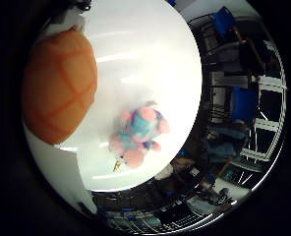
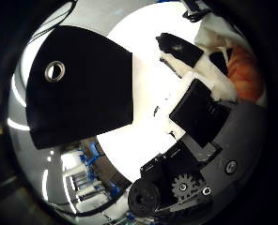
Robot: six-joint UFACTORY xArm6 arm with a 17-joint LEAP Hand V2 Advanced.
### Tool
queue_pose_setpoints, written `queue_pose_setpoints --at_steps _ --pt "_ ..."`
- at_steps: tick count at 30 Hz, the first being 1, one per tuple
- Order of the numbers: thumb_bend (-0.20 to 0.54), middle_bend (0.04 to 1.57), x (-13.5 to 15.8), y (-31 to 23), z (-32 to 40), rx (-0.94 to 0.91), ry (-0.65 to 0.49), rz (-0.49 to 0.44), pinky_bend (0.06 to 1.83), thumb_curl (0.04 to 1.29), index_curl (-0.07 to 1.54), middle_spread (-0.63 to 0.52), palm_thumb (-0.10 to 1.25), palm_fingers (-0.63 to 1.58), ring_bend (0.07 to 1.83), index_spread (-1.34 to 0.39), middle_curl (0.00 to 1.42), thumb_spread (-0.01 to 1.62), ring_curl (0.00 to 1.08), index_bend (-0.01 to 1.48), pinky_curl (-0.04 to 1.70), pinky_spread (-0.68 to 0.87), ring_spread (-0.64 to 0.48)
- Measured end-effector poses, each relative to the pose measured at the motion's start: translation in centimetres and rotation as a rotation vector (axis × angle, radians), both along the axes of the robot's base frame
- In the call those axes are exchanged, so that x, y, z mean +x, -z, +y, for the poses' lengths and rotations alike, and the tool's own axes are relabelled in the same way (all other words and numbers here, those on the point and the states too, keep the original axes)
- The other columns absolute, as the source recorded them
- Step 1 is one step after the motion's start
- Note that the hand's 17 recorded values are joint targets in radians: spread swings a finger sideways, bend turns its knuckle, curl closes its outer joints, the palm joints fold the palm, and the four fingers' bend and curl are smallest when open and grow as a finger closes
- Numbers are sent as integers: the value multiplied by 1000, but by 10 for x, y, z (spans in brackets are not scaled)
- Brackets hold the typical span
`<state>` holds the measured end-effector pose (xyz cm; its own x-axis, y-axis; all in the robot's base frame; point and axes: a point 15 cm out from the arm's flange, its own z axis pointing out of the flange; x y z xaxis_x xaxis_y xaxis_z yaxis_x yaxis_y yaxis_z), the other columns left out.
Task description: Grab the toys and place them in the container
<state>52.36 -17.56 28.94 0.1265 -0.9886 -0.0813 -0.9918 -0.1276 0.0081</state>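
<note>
An orange plush toy [image 1: 59, 88] with a darker grid pattern fills one side of the little finger side view, very close to the palm. My right hand [image 2: 200, 108] has its white and black fingers curled against it, and a patch of the orange toy [image 2: 244, 70] shows behind them. A pink and blue plush toy [image 1: 138, 132] lies lower down on the white round table [image 1: 150, 54], well apart from the hand. The black container [image 2: 78, 89], of dark fabric with a metal eyelet, stands on the table on the thumb side.
The table's curved edge [image 1: 197, 103] runs close past the pink and blue toy. Beyond it are blue chairs [image 1: 244, 103] and room clutter on the floor.
</note>
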Motion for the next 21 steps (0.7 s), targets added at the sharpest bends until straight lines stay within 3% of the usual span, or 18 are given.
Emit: queue_pose_setpoints --at_steps 14,21 --pt "-12 1340 -87 -105 6 15 36 30 1255 472 763 -139 967 1087 1329 -198 769 1213 777 1161 943 -198 -238" --pt "-11 1336 -104 -166 49 19 -20 -76 1218 476 758 -139 965 1093 1317 -197 766 1216 794 1160 1006 -208 -239"
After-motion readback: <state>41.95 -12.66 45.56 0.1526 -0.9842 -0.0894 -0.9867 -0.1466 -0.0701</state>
